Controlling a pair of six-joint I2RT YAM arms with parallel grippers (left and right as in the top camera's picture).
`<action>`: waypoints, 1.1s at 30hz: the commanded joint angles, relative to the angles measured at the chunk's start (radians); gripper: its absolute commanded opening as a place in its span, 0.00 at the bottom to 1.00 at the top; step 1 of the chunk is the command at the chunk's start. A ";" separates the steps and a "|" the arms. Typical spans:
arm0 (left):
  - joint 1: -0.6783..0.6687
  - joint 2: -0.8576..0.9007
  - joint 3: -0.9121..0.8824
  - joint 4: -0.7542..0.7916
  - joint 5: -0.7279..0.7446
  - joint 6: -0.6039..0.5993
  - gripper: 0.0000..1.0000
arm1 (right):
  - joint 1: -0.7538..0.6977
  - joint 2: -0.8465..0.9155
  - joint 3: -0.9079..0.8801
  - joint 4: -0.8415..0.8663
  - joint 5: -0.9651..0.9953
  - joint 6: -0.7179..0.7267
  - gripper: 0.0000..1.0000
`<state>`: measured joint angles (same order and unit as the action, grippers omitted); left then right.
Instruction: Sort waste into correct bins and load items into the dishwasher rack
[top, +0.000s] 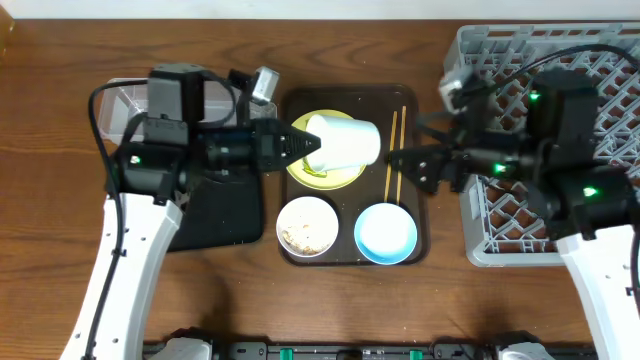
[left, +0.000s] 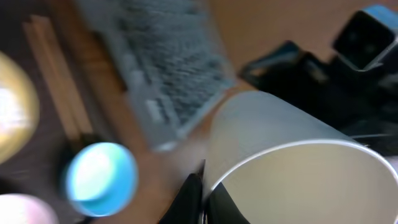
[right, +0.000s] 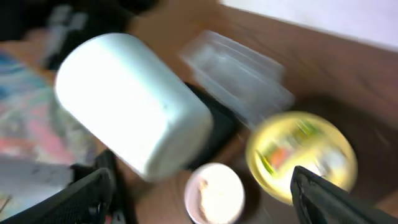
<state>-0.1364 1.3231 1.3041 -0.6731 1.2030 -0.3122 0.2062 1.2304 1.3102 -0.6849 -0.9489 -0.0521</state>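
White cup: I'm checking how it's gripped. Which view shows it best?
Overhead: the white cup is sideways and sharp, with the left gripper shut on its rim above the yellow plate. Left wrist shows its rim, inside and outer side; right wrist its blurred side and base.

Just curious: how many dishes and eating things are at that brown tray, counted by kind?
Plates: 1 (yellow plate)
Bowls: 2 (white bowl, light blue bowl)
Cups: 1 (white cup, on its side, gripped by the left pincer)
Pairs of chopsticks: 1
Total: 5
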 joint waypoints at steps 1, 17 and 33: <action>0.017 0.002 0.013 0.006 0.273 0.023 0.06 | 0.058 0.000 0.018 0.064 -0.145 -0.031 0.86; 0.016 0.002 0.013 0.006 0.319 0.023 0.06 | 0.140 0.023 0.018 0.181 -0.213 0.026 0.83; 0.016 0.002 0.013 0.005 0.275 0.023 0.57 | 0.010 0.008 0.018 0.141 -0.212 0.066 0.52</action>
<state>-0.1207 1.3239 1.3041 -0.6712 1.4883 -0.3046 0.2829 1.2480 1.3102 -0.5282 -1.1748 -0.0231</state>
